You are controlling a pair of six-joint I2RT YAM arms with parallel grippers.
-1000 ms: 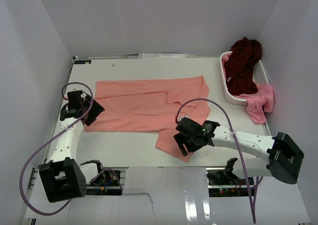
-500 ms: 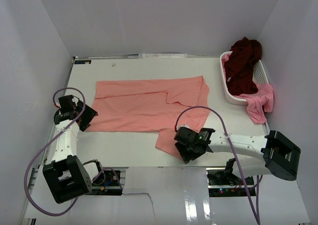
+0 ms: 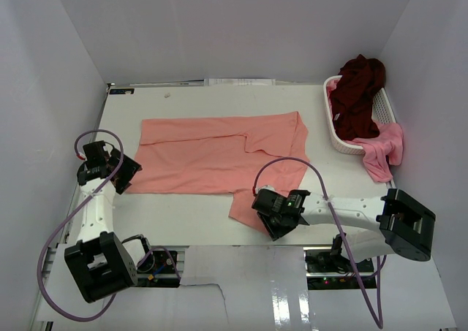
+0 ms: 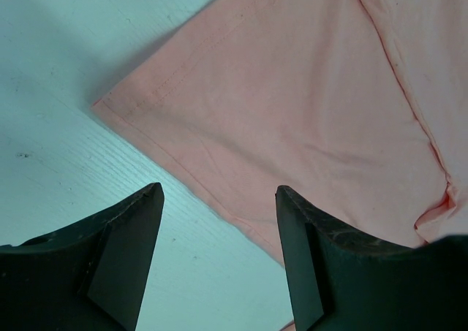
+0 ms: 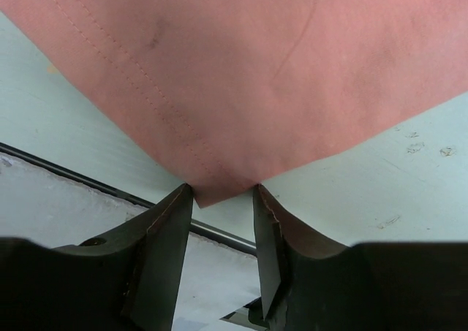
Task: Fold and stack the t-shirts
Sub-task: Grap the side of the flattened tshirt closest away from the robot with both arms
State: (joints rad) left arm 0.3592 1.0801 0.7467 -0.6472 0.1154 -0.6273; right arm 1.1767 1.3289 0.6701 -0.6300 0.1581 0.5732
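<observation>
The white table (image 3: pixel 190 101) fills most of the overhead view. A salmon shirt (image 3: pixel 212 156) lies flat across its middle, lengthwise from left to right, with one sleeve reaching toward the near edge. At the far right corner stands a white slatted basket (image 3: pixel 385 110). A maroon shirt (image 3: pixel 358 86) is heaped in it and rises above its rim, and a brighter pink shirt (image 3: pixel 385 148) hangs over its near end onto the table. The left gripper (image 3: pixel 126 172) hangs at the salmon shirt's near left corner. In its wrist view the left gripper (image 4: pixel 219 199) has its fingers (image 4: pixel 124 250) wide apart and above the surface, holding nothing, and the stitched hem runs slantwise across the gap between them, with bare table on the near side. The right gripper (image 3: pixel 272 227) is low at the tip of the near sleeve, close to the table's front edge. In its wrist view the right gripper (image 5: pixel 223 196) has its fingers (image 5: pixel 164 250) a narrow way apart, and the pointed sleeve corner lies just between their tips, flat on the table and not lifted. Whether the tips touch the cloth cannot be told.
</observation>
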